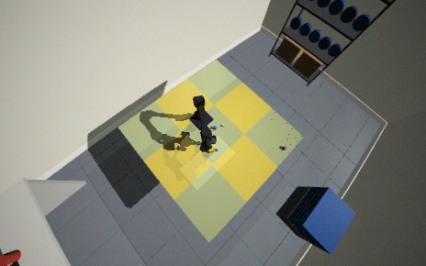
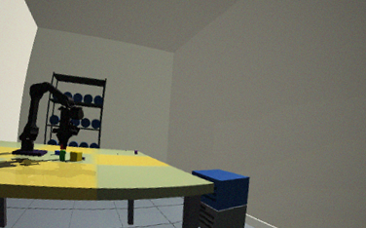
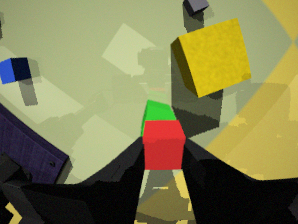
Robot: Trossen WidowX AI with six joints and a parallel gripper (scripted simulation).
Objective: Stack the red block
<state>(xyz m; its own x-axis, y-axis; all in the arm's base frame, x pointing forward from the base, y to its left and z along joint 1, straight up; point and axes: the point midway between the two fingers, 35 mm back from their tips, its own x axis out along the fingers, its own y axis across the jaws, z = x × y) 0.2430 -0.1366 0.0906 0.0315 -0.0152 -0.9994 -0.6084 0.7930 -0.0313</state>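
The square table with a yellow and pale-green checkered top stands on dark legs, and the black six-joint arm rises from a dark purple base plate set near the middle of the half of the top toward the shelving-side corner. The arm reaches from there toward the table's centre, bent at the elbow with its wrist pointing down. At its end the black parallel-jaw gripper is clamped on the small red cube, one dark finger against each side — the jaws stand narrow, pressed on the block's flanks. Seen from the wrist, the green tower shows as a strip of green top face just past the red cube's far edge, so the cube hangs close above or just short of it; whether the two touch cannot be told. In the exterior view the green tower stands upright near the table's centre, directly beneath the gripper. Just beside it sits a larger yellow cube, tilted in the wrist view. Smaller still are a little blue cube near the base plate and a tiny grey cube beyond the yellow one — and a tiny purple piece lies well apart, close to the table's edge on the blue box's side.
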